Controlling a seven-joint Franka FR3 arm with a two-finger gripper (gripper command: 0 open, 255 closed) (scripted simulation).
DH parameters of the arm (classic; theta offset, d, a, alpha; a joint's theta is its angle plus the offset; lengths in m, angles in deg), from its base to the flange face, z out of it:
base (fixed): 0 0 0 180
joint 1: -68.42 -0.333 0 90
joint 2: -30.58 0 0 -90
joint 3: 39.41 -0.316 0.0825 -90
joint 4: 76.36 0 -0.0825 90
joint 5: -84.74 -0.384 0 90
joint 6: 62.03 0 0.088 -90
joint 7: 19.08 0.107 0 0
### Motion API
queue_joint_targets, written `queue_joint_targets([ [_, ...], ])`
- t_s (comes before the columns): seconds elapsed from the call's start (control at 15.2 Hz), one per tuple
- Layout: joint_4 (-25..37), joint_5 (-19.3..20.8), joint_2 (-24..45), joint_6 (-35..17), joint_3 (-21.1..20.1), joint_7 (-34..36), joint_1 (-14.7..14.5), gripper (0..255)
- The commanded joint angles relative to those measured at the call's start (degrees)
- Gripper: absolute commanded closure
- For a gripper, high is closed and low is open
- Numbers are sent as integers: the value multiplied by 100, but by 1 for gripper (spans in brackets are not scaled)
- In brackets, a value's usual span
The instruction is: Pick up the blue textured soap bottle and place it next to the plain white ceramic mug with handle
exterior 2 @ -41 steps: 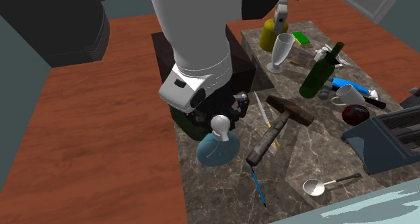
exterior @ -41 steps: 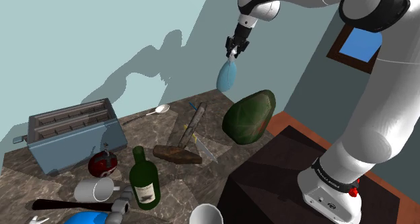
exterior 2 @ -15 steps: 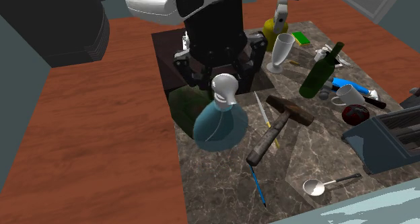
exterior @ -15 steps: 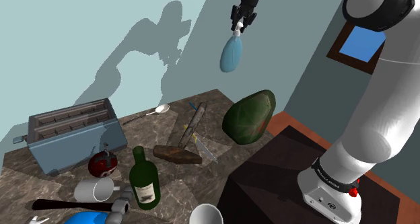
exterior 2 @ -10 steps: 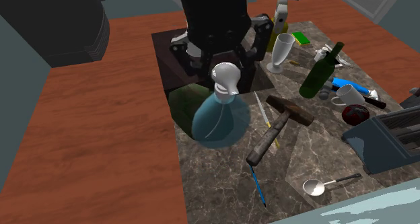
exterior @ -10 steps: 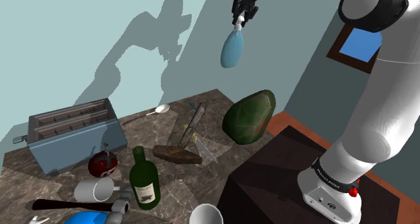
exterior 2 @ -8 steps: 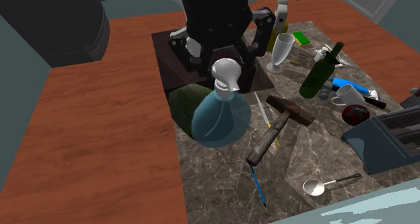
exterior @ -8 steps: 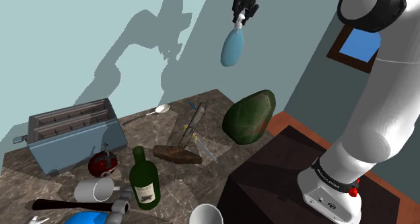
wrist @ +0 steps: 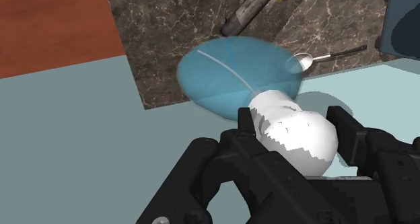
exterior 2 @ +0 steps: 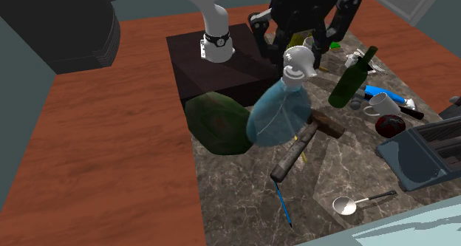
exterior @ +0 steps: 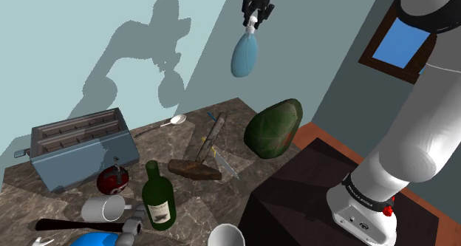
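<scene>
Pickup looked done. The gripper (exterior: 255,14) was pinching the white pump top of the soap bottle (exterior: 244,54), which hung high over the table (exterior: 214,196), near the top middle of the shoulder view. Placing was what's left, I'd say. The mug (exterior: 103,207) lay on its side down at lower left, well apart.

Containers: the toaster (exterior: 77,145) slots looked empty. The wine bottle (exterior: 157,196) stood upright and I couldn't tell its contents. Nothing showed in the mug.

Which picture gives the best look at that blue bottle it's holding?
The second exterior view: the bottle appears large, white cap and blue body both clear. The shoulder view shows it small, hanging from the gripper. The wrist view shows its cap between the fingers and the blue body beyond.
</scene>
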Motion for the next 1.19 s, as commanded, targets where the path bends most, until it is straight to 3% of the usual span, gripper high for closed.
queue_joint_targets([
  [0.0,-229,63,-174,-114,-100,270,-179,255],
  [0.53,-649,264,-469,-406,-523,1298,-808,255],
  [1.12,-510,519,-338,-549,-1018,2494,-1496,255],
])
